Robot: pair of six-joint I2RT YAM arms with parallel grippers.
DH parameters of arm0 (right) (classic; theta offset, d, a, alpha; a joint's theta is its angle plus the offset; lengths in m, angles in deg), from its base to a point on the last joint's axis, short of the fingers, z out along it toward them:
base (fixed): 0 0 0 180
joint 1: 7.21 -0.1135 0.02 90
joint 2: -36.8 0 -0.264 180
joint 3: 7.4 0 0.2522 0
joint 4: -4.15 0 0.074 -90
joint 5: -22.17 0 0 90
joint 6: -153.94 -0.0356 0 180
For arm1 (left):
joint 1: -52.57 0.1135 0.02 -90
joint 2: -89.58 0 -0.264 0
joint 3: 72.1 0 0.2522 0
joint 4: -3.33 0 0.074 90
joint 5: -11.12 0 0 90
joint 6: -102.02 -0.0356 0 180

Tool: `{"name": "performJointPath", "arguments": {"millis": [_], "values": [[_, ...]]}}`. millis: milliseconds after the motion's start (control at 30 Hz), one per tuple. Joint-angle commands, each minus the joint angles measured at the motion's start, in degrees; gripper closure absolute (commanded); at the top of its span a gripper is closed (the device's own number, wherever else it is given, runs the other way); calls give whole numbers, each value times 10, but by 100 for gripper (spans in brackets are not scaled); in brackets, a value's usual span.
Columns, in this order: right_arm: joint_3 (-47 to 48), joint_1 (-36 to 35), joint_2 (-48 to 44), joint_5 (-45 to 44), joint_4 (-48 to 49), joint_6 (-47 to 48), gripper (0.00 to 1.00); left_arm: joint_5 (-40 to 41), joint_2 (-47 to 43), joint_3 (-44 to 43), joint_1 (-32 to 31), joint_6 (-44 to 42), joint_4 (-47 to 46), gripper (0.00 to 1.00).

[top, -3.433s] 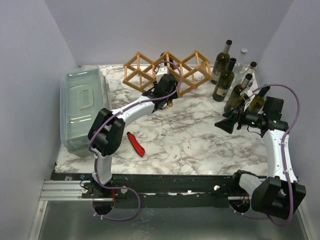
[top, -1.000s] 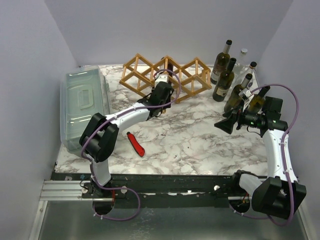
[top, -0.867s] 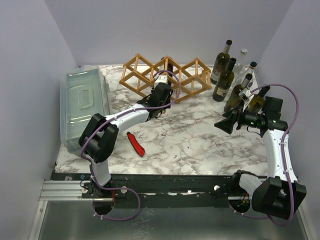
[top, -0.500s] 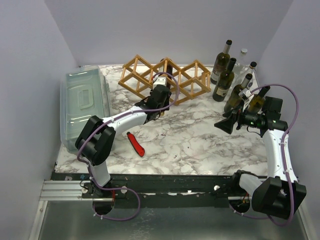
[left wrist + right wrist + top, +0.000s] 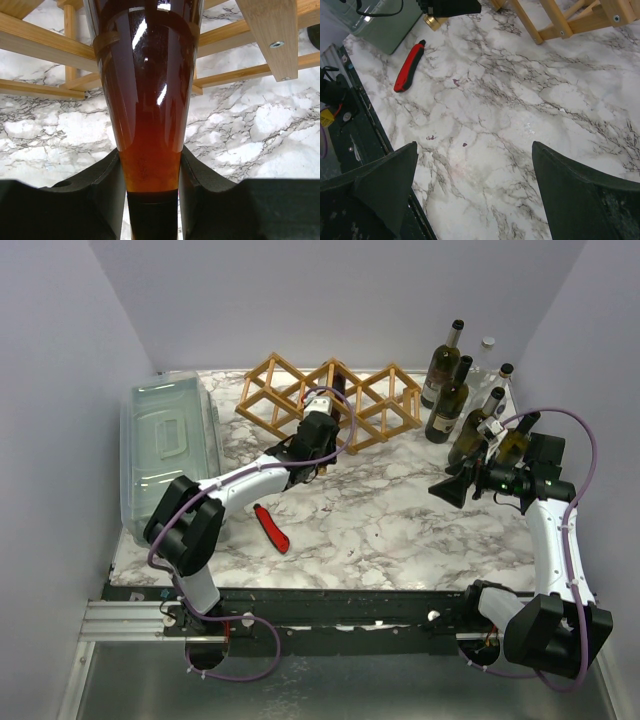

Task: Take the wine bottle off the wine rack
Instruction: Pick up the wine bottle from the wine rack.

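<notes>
Wine bottle [image 5: 150,100] clamped in left tool [image 5: 151,175], between wine rack [image 5: 270,35] slats, right tool [image 5: 477,175] wide open

Amber glass wine bottle [image 5: 150,100], lying on its side, neck pointing forward, body apparently lodged in the middle cell, light wooden lattice wine rack [image 5: 267,35], diamond cells.

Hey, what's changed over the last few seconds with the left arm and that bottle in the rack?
The left gripper, shut on the wine bottle at its neck, has drawn back toward the near left, its elbow folding in. The wine rack slid slightly along with it, and the bottle is still partly inside. The right gripper, the standing bottles and the red cutter stayed put.
</notes>
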Motion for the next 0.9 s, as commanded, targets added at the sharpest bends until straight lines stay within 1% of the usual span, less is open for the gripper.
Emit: {"name": "performJointPath", "arguments": {"millis": [0, 867], "values": [[12, -6, 3, -10, -7, 4, 1, 11, -69, -17, -3, -11, -109, 100], [12, -10, 6, -15, -4, 2, 1, 20, -123, 3, -9, -24, -124, 100]]}}
